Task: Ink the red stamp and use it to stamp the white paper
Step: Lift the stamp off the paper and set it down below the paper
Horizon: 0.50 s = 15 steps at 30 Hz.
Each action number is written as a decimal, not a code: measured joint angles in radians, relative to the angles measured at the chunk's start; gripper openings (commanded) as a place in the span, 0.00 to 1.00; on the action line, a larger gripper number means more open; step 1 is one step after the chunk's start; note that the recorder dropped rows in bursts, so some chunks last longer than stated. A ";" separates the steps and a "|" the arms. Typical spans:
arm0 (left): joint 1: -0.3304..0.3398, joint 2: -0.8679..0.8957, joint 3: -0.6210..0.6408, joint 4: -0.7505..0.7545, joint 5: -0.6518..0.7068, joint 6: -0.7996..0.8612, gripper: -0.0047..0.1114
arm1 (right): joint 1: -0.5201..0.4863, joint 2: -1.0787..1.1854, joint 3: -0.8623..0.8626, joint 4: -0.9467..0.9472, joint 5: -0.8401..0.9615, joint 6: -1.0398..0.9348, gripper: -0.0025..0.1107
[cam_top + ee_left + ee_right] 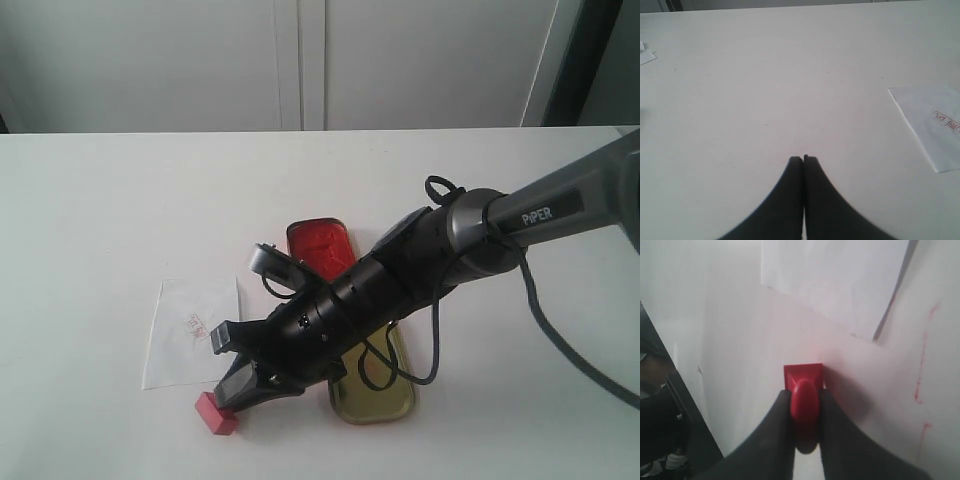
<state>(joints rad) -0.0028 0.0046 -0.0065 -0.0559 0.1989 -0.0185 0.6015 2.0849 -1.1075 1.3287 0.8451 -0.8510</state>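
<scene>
The red stamp (215, 413) rests on the table just off the near corner of the white paper (190, 330), which carries a faint red imprint. My right gripper (230, 397) reaches across from the right and is shut on the stamp's knob. The right wrist view shows the knob (805, 402) squeezed between both fingers, the square base beyond it, and the paper (840, 275) further off. My left gripper (803, 158) is shut on nothing above bare table, with the paper (935, 125) off to one side. It does not show in the exterior view.
A red-filled tin (320, 248) lies behind the right arm, and a gold tin lid (378, 388) lies beneath it nearer the front. Red ink smears (920, 385) mark the table beside the stamp. A small white scrap (645, 54) lies far from the left gripper.
</scene>
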 measured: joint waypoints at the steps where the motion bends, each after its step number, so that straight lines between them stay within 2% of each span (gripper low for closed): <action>1: 0.000 0.000 0.000 0.000 0.000 0.000 0.04 | 0.000 0.000 0.000 0.000 -0.002 0.000 0.21; 9: 0.000 0.000 0.000 0.000 0.000 0.000 0.04 | 0.000 0.000 0.000 0.000 -0.032 0.019 0.37; 15: 0.000 0.000 0.000 0.000 0.000 0.000 0.04 | 0.000 -0.008 0.000 0.000 -0.058 0.043 0.41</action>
<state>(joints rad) -0.0028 0.0046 -0.0065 -0.0559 0.1989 -0.0185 0.6015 2.0764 -1.1075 1.3287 0.7867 -0.8076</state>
